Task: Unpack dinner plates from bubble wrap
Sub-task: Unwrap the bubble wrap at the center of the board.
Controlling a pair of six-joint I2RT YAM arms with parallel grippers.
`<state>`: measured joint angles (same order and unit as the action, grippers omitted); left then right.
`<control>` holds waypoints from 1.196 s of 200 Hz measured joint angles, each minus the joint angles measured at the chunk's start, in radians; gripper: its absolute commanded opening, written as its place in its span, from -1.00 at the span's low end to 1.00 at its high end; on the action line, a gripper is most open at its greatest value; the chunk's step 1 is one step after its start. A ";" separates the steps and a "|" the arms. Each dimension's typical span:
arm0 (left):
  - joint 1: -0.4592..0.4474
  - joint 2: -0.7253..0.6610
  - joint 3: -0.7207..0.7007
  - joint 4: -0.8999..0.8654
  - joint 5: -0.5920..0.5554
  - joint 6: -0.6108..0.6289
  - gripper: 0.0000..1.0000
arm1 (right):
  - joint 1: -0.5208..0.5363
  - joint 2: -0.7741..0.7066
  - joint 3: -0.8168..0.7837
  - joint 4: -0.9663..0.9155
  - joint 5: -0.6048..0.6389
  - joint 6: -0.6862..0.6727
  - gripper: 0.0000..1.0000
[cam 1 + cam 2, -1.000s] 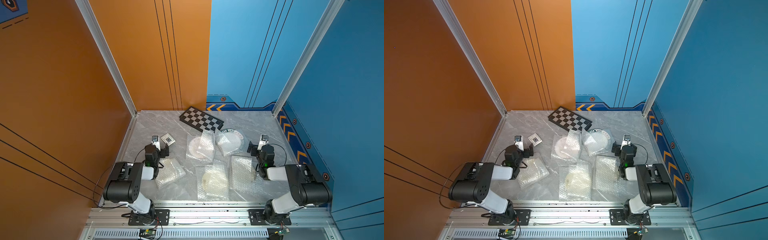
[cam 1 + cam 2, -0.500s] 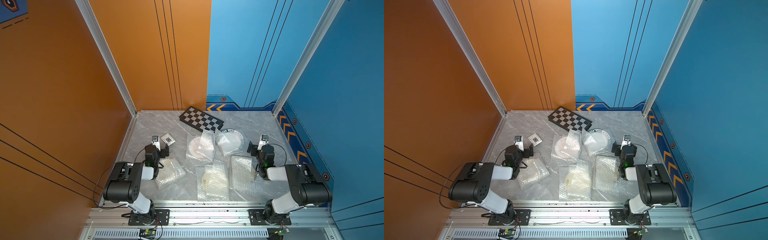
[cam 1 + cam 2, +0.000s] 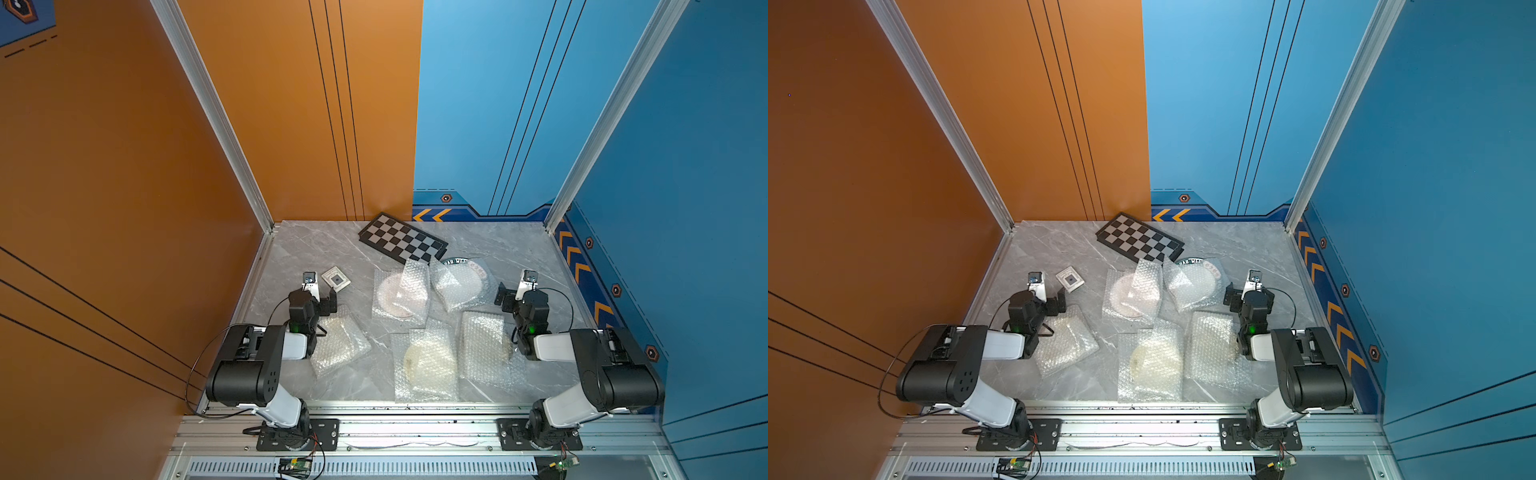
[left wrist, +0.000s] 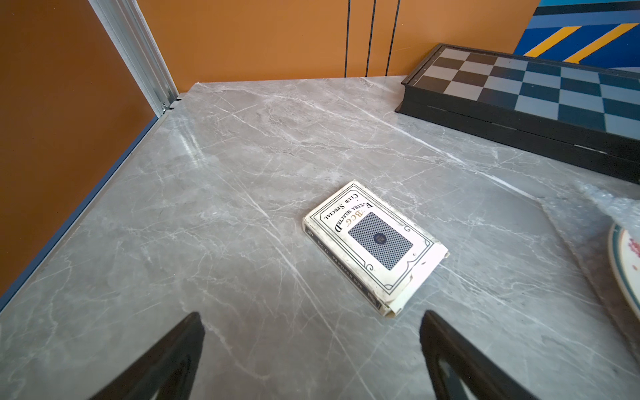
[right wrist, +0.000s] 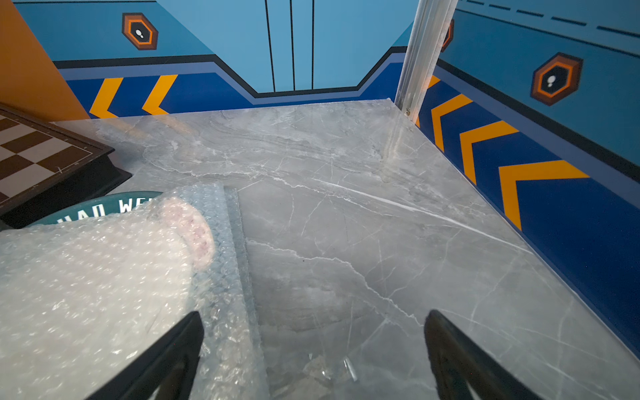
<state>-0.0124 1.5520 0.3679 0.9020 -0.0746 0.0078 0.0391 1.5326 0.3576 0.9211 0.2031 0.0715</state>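
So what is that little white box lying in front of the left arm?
It is a playing-card box, white cardboard with a dark scrolled border, printed lettering and a blue card-back picture on its face. Its edges look worn and one end looks slightly open. It lies flat on the grey marble table, touching nothing else.

In both top views dinner plates (image 3: 401,293) sit veiled under bubble wrap (image 3: 484,345); patterns unreadable. Lower-left parcel (image 3: 338,343): contents can't tell. Card box (image 3: 336,281) print too small there. Lettered plate (image 5: 104,207): lettering half covered. Left wrist: checkerboard (image 4: 536,100), another plate (image 4: 625,263) clipped by frame edge. Left claw (image 4: 311,346), right claw (image 5: 313,346): fingers run off frame.
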 measured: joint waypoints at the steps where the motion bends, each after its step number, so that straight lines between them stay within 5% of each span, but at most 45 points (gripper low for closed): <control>1: 0.000 -0.002 0.000 -0.002 0.000 0.000 0.96 | 0.000 -0.001 0.000 -0.002 0.002 0.000 1.00; 29: -0.003 -0.129 0.017 -0.128 -0.019 -0.005 0.96 | 0.000 -0.122 0.025 -0.164 0.042 0.020 1.00; 56: -0.029 -0.247 0.161 -0.399 -0.097 -0.097 0.96 | -0.049 -0.289 0.198 -0.468 0.070 0.188 1.00; 100: -0.092 -0.283 0.443 -0.851 -0.135 -0.290 0.96 | -0.206 -0.362 0.536 -0.911 -0.078 0.404 1.00; 149: -0.179 -0.296 0.563 -1.176 -0.051 -0.384 0.96 | -0.056 -0.373 0.640 -1.266 -0.193 0.383 1.00; 239: -0.374 -0.225 0.681 -1.319 0.254 -0.507 0.96 | 0.056 -0.331 0.768 -1.660 -0.328 0.362 1.00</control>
<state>-0.3866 1.3270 1.0489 -0.4171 0.1791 -0.4992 0.0952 1.2018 1.1255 -0.7391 -0.1246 0.4335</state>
